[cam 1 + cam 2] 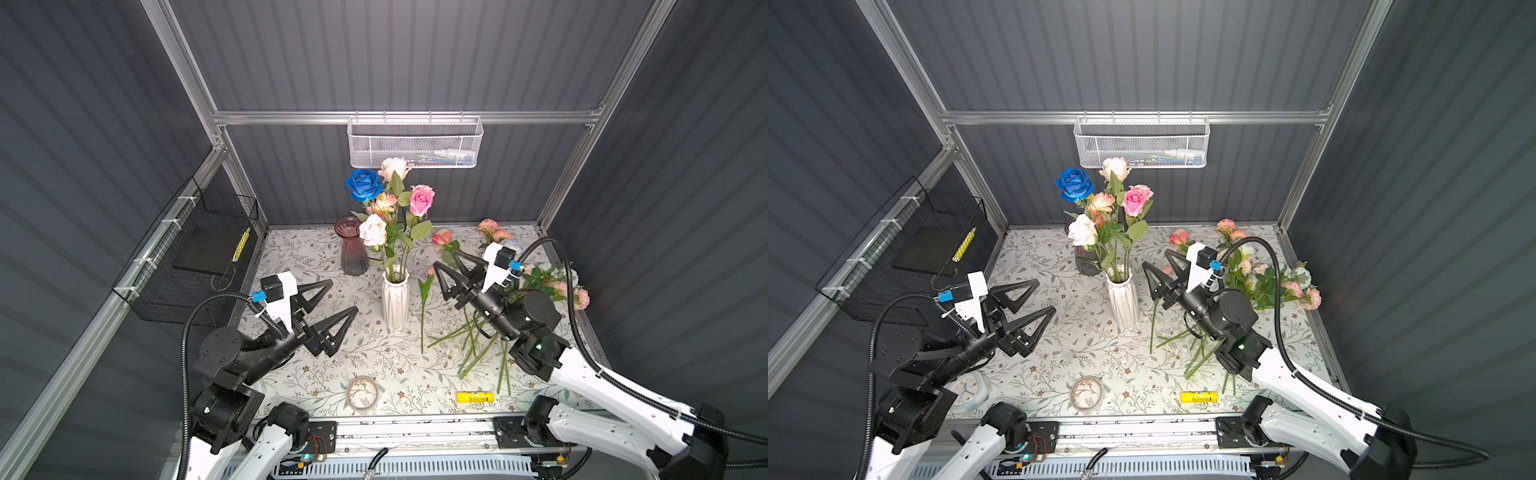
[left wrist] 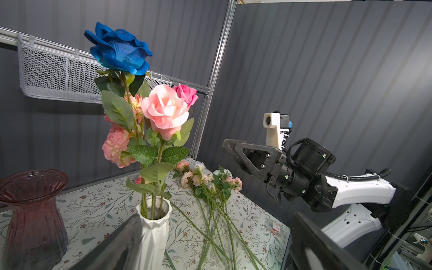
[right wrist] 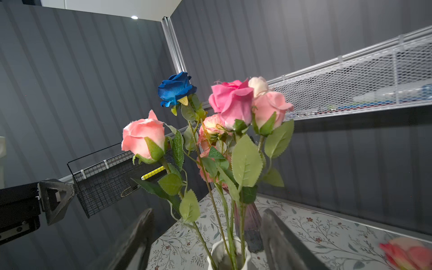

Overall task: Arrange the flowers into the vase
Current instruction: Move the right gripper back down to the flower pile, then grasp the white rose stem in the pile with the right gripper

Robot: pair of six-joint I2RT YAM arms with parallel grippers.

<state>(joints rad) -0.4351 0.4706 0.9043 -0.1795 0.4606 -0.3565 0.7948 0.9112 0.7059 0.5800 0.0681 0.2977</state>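
Note:
A white ribbed vase (image 1: 395, 301) (image 1: 1123, 301) (image 2: 155, 231) (image 3: 228, 256) stands mid-table and holds several flowers: a deep blue rose (image 1: 364, 185) (image 2: 119, 52), a pink rose (image 1: 422, 199) (image 3: 231, 100), a cream one (image 1: 394, 167) and a pale pink one (image 1: 372, 230). More flowers (image 1: 540, 282) (image 2: 210, 180) lie in a pile on the right, and one stem (image 1: 423, 316) lies beside the vase. My right gripper (image 1: 445, 258) (image 3: 208, 217) is open just right of the vase mouth, gripping nothing. My left gripper (image 1: 343, 296) (image 2: 217, 224) is wide open and empty, left of the vase.
A dark red glass vase (image 1: 353, 249) stands behind and left of the white one. A white mesh basket (image 1: 415, 141) hangs on the back wall, a black wire basket (image 1: 195, 253) on the left wall. A tape roll (image 1: 362, 394) and a yellow tube (image 1: 475, 397) lie near the front edge.

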